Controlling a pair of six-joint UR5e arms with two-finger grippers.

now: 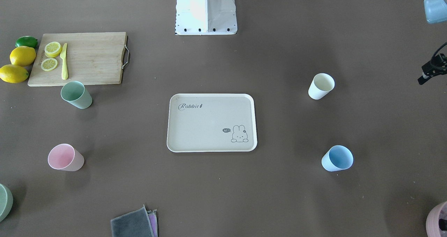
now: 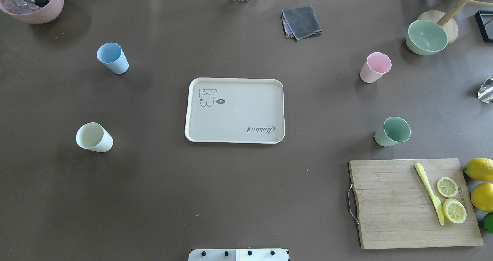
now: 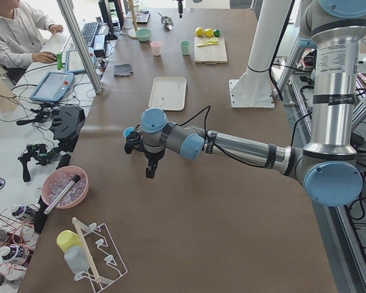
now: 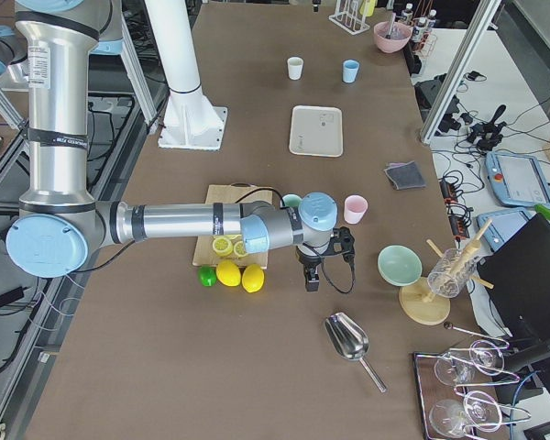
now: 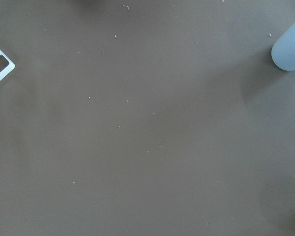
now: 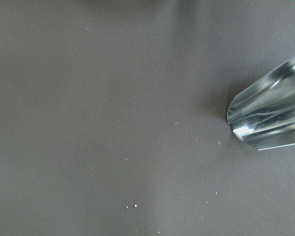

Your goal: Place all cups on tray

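Observation:
The beige "Rabbit" tray [image 2: 238, 116] lies at the table's middle with nothing on it. All four cups stand upright on the table around it: light blue [image 2: 112, 57], cream white [image 2: 94, 137], pale pink [image 2: 375, 67] and mint green [image 2: 392, 131]. My left gripper [image 3: 148, 170] hangs pointing down over the table's left part, close to the blue cup, which shows at the left wrist view's edge [image 5: 291, 46]. My right gripper [image 4: 312, 278] points down past the lemons at the right end. I cannot tell whether either is open or shut.
A wooden cutting board [image 2: 396, 218] with lemon slices and a yellow knife sits front right, lemons [image 2: 479, 169] beside it. A grey cloth [image 2: 302, 21], a green bowl [image 2: 426, 36] and a pink bowl [image 2: 36, 7] stand at the far side. A metal scoop [image 6: 270, 118] lies under the right wrist.

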